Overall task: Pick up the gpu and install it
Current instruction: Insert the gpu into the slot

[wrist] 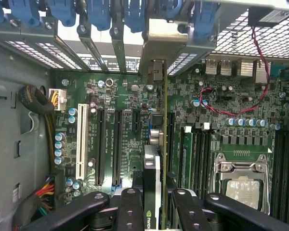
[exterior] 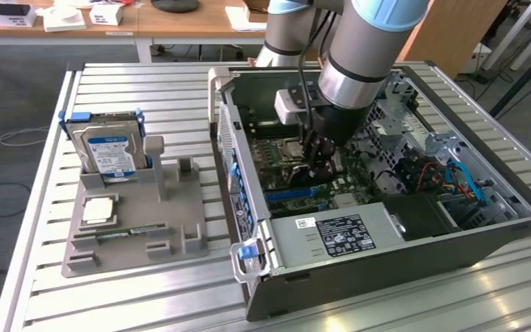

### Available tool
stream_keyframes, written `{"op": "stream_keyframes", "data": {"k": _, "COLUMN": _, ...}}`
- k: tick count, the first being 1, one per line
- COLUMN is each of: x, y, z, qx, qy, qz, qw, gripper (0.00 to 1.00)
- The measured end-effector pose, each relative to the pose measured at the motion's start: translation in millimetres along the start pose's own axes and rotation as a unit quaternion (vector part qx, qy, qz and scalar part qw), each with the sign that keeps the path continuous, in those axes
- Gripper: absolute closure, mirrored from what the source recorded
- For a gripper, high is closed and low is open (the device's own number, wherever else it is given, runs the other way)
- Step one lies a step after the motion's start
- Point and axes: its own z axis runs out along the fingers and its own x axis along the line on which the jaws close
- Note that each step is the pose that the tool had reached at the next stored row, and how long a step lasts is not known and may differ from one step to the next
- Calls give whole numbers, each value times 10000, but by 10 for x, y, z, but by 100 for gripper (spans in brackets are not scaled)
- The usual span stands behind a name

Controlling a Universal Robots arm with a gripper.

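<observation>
The gripper is clenched on the gpu, its black fingers pressing the card's two faces, deep inside the open computer case that lies on its side on the slatted table. The pick-up part looks done. The card is already in the case, standing on its edge over the motherboard, among the long expansion slots and beside the white slot. Its silver bracket reaches up to the row of rear slot openings with their blue latches. Whether the card's edge is fully down in its slot I cannot tell, so I judge the install to be under way and not finished, since the grip is not yet released. Seen edge-on, the gpu is a thin board with a black cooler face carrying a small logo at the held end. The CPU socket sits just beyond it. Well apart, at the exterior view's left, a grey holder carries a hard drive standing upright.
</observation>
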Motion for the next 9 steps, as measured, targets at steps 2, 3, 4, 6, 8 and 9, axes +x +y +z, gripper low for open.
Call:
{"op": "stream_keyframes", "data": {"k": 2, "x": 0, "y": 4, "z": 0, "qx": -1, "qy": 1, "qz": -1, "qw": 10000, "gripper": 73}}
{"op": "stream_keyframes", "data": {"k": 3, "x": 1, "y": 4, "z": 0, "qx": -1, "qy": 1, "qz": -1, "qw": 10000, "gripper": 73}}
{"op": "stream_keyframes", "data": {"k": 4, "x": 1, "y": 5, "z": 0, "qx": -1, "qy": 1, "qz": -1, "qw": 10000, "gripper": 73}}
{"op": "stream_keyframes", "data": {"k": 6, "x": 1, "y": 6, "z": 2, "qx": -1, "qy": 2, "qz": 0, "qw": 10000, "gripper": 73}}
{"op": "stream_keyframes", "data": {"k": 8, "x": -3, "y": 5, "z": 6, "qx": 0, "qy": 0, "qz": 0, "qw": 10000, "gripper": 73}}
{"op": "stream_keyframes", "data": {"k": 9, "x": -5, "y": 5, "z": 7, "qx": 0, "qy": 0, "qz": 0, "qw": 10000, "gripper": 73}}
